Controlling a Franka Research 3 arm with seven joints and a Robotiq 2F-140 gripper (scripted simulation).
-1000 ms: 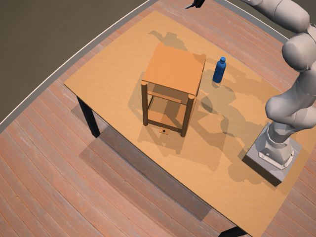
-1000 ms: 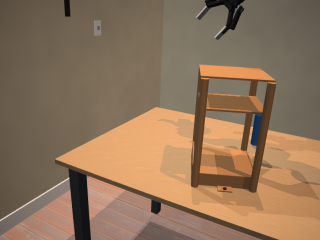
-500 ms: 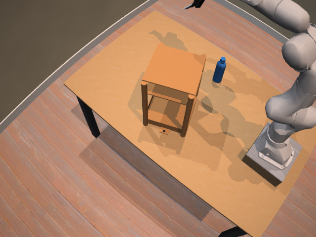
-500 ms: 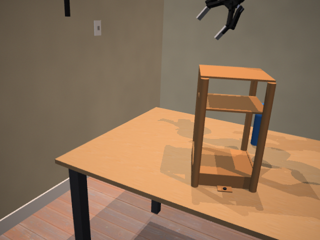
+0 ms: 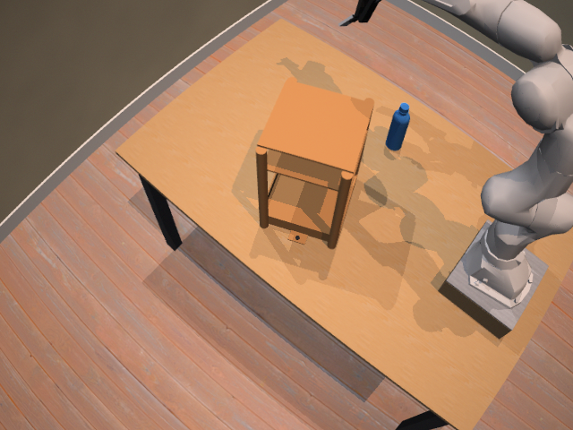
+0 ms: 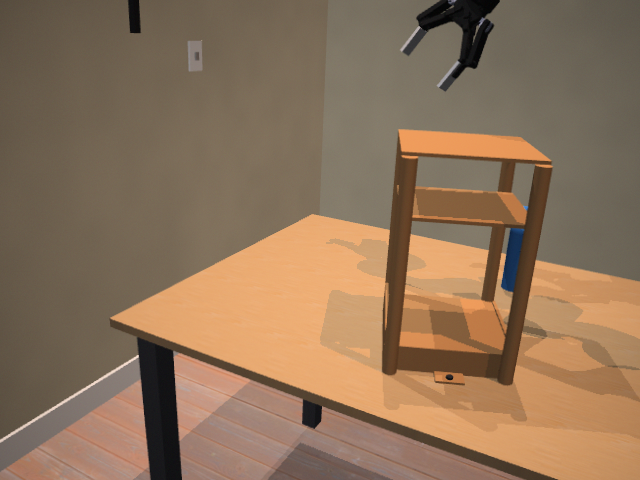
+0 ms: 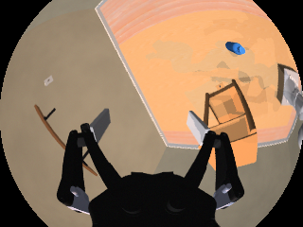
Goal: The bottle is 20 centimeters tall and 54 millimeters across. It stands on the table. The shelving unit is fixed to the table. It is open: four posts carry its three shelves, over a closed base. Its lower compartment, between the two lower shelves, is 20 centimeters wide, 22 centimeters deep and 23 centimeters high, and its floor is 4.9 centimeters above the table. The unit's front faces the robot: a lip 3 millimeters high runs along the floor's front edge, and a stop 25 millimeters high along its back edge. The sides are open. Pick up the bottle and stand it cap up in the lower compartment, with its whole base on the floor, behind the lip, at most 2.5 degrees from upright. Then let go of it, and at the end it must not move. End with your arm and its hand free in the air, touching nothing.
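The rectangular wood-topped table [image 5: 217, 184] [image 6: 248, 289] [image 7: 166, 43] bears the orange 4-post wooden shelving unit [image 5: 319, 124] [image 6: 465, 144] [image 7: 237, 151]. The black 2-finger gripper [image 6: 424, 68] [image 7: 149, 116] is wide open, high above. The blue cylindrical capped bottle [image 5: 397, 132] [image 6: 511, 258] [image 7: 235, 47] stands upright on the table, outside the unit.

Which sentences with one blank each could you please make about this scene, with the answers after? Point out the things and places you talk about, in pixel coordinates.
1. The bottle [image 5: 397, 131] [image 6: 512, 260] [image 7: 235, 47] is coloured ____.
2. The end effector [image 5: 355, 13] [image 6: 424, 69] [image 7: 149, 116] has its fingers spread ____.
3. The shelving unit [image 5: 317, 124] [image 6: 467, 144] [image 7: 237, 150] is carried by ____ posts.
4. The bottle's cap points ____.

Missing words: blue; open; four; up.
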